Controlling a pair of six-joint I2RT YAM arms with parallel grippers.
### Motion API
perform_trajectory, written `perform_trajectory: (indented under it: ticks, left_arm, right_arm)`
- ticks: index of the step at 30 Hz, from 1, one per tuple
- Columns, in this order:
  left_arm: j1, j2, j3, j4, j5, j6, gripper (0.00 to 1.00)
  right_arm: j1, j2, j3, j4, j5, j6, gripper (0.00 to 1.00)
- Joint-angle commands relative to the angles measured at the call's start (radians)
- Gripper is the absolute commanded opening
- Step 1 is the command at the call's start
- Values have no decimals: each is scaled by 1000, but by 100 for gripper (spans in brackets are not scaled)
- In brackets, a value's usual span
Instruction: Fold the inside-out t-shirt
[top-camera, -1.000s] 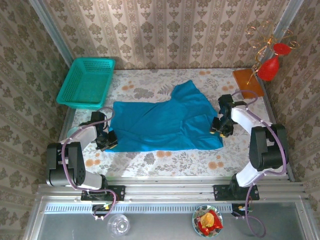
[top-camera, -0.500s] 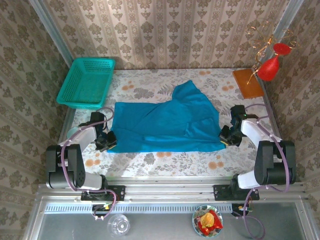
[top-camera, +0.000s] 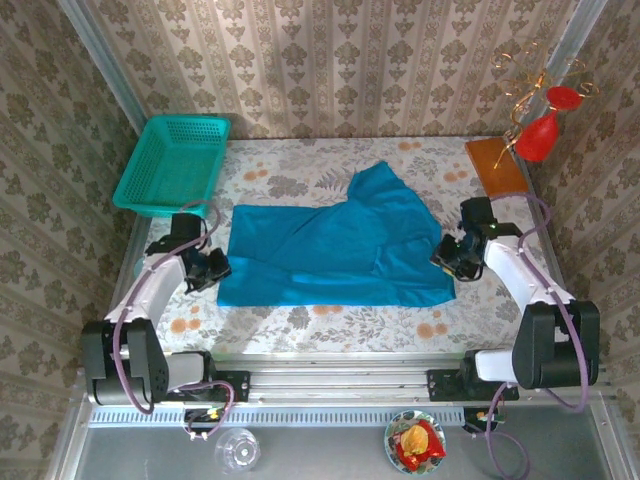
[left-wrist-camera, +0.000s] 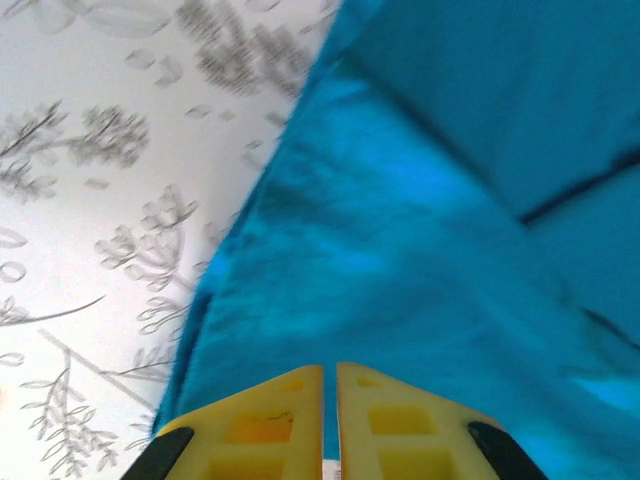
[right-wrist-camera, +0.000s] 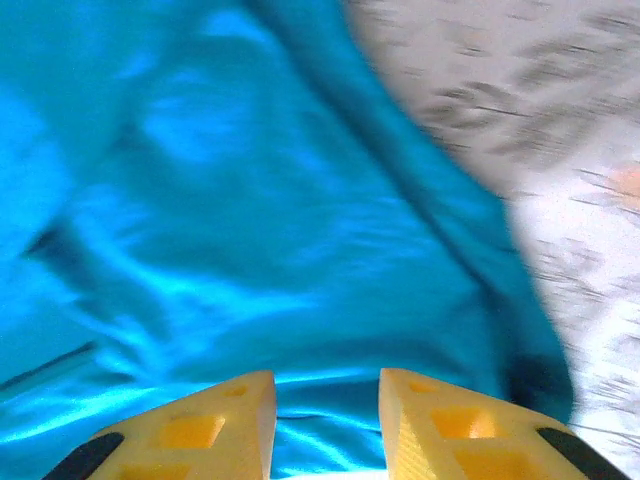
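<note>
**Teal cloth flat on the bench, one pincer at each end**

Teal plastic mesh basket (top-camera: 172, 165), rectangular, sits at the far left corner of the floral-patterned bench (top-camera: 300, 165), well apart from the cloth.

Below it, the left pincer (top-camera: 208, 268) sits low at the left edge of the plain blue-teal short-sleeved t-shirt (top-camera: 340, 250). In the left wrist view its yellow fingers (left-wrist-camera: 262, 420) are clenched, with only a thin slit between them at the pincer (left-wrist-camera: 330, 372). Whether a fold of cloth is caught there I cannot tell. Ahead of them the t-shirt (left-wrist-camera: 430, 200) fills the right of that view, its edge running diagonally across the pale bench (left-wrist-camera: 100, 200).

The t-shirt lies spread across the middle of the bench, wide from left to right. Its near hem is roughly straight, and one part reaches up toward the far side, right of centre.

At the t-shirt's right edge is the right pincer (top-camera: 448, 258). In the right wrist view its yellow fingers (right-wrist-camera: 440, 425) stand apart, released, with rumpled cloth (right-wrist-camera: 250, 220) showing in the gap of the pincer (right-wrist-camera: 325, 385). Bare bench (right-wrist-camera: 580, 200) lies to the right of it.

A flat orange-brown board (top-camera: 495, 165) lies in the far right corner, with a red vase (top-camera: 540, 135) on a gold wire stand just beside it.
</note>
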Motion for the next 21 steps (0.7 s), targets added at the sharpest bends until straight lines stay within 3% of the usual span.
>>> perform_trajectory:
  ticks: [1, 4, 8, 12, 16, 21]
  left_arm:
    - [-34, 40, 32, -21, 52, 12, 12]
    - [-46, 105, 9, 35, 54, -7, 11]
    - [-34, 159, -42, 65, 26, -29, 11]
    - [10, 138, -115, 71, 1, -27, 12]
    - [25, 90, -124, 63, 9, -18, 12]
    - [-13, 63, -56, 29, 31, -4, 12]
  right_arm:
    - [53, 49, -1, 71, -177, 26, 37]
    - [71, 132, -40, 134, -195, 59, 39]
    - [45, 178, -104, 147, -93, 107, 45]
    - [-7, 159, -179, 156, -34, 163, 52]
    - [-6, 96, -148, 112, 14, 170, 52]
    - [135, 101, 21, 49, 55, 97, 46]
